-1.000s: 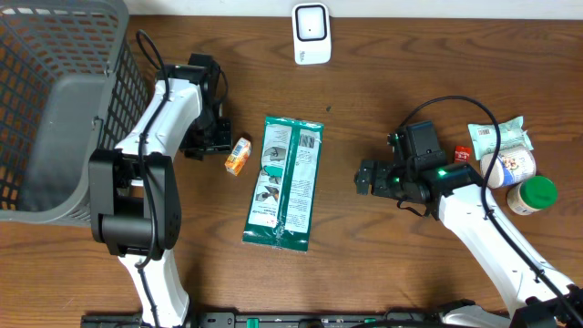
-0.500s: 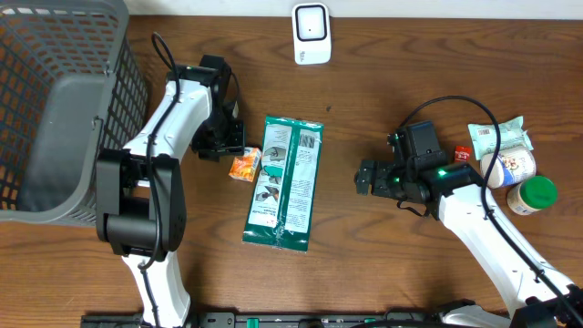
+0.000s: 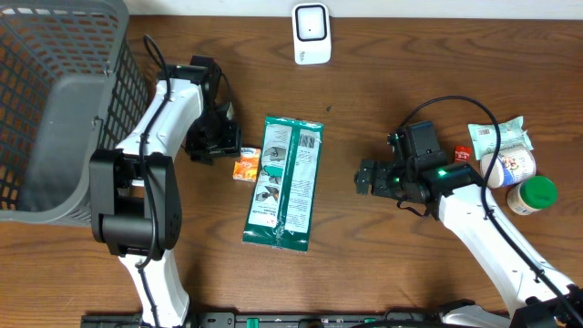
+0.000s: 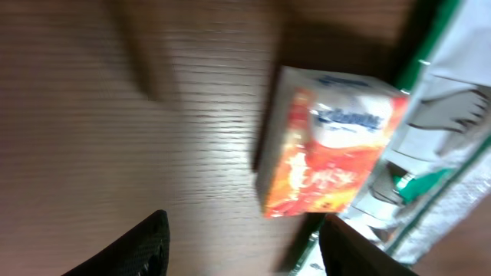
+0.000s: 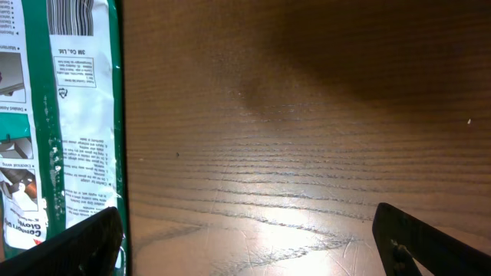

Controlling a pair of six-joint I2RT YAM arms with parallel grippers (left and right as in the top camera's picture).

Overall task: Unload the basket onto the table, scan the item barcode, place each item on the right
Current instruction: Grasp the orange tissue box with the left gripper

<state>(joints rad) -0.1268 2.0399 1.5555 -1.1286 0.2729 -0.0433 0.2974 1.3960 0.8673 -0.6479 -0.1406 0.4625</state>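
A dark wood-grain surface (image 3: 383,264) spans the scene, a pale strip (image 3: 437,7) along its far edge; light glints off the grain.

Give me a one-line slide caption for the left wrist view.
Left gripper open over the wooden table, small orange box lying free just ahead of it, beside the green-and-white package.

Basket (image 3: 27,64) sits on the surface (image 3: 383,264) at far left; scanner (image 3: 311,34) at the back edge, centre; long packet (image 3: 285,182) lies flat mid-surface, in front of the scanner; small box (image 3: 246,165) just left of the packet, against its left edge; left gripper (image 3: 223,146) just left of the box, between it and the basket; right gripper (image 3: 364,178) right of the packet, well apart; pouch (image 3: 498,137), cup (image 3: 515,166), jar (image 3: 532,194) clustered far right, pouch behind, jar in front.
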